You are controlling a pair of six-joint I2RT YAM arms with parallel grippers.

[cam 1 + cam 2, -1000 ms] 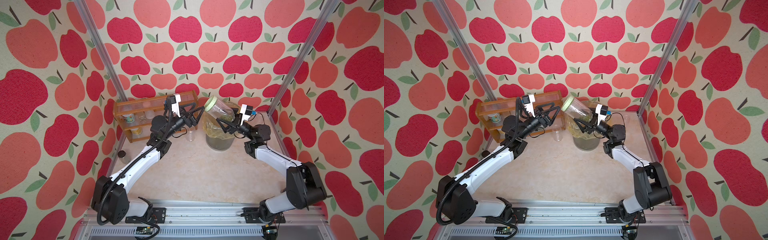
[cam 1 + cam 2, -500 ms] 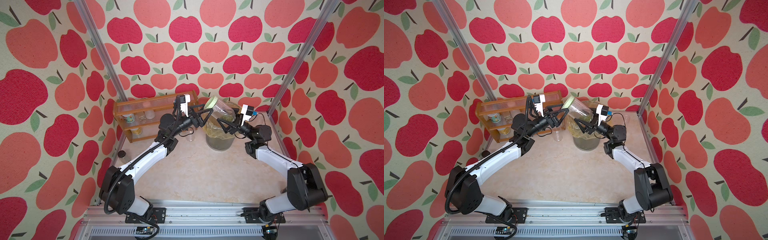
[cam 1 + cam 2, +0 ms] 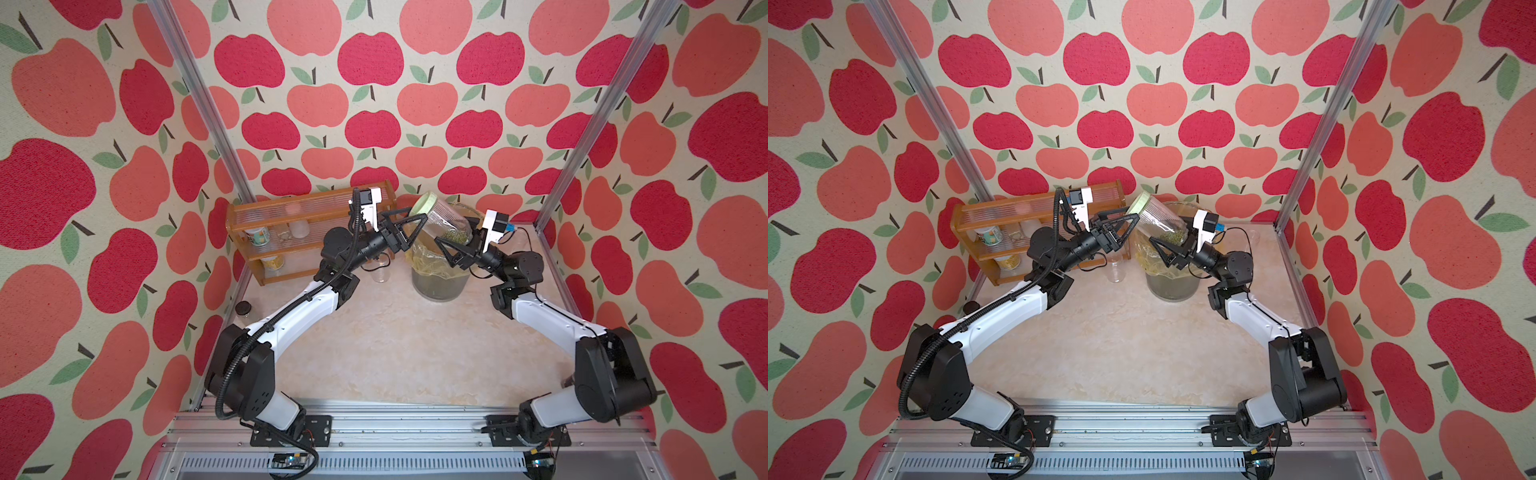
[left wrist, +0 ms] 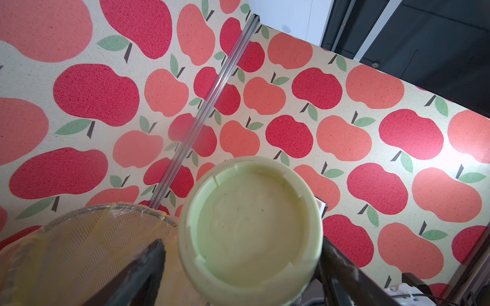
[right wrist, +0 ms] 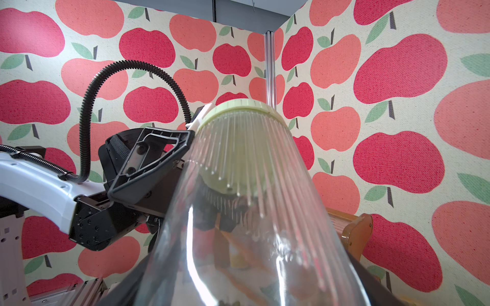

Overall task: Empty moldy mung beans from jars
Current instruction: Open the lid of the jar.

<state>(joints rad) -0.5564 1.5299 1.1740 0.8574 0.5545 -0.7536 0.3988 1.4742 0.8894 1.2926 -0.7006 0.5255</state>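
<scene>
In both top views my right gripper is gripping the jar, holding it tipped, with the beans lying right by its fingers. In the left wrist view my left gripper is standing open, with the lid sitting between its fingers. In the right wrist view the jar is pointing away from the right gripper.

Brought the left gripper farther from the rack and up to the pale green lid of the tilted jar; a second ago short of it, now straddling its rim, fingers either side.
</scene>
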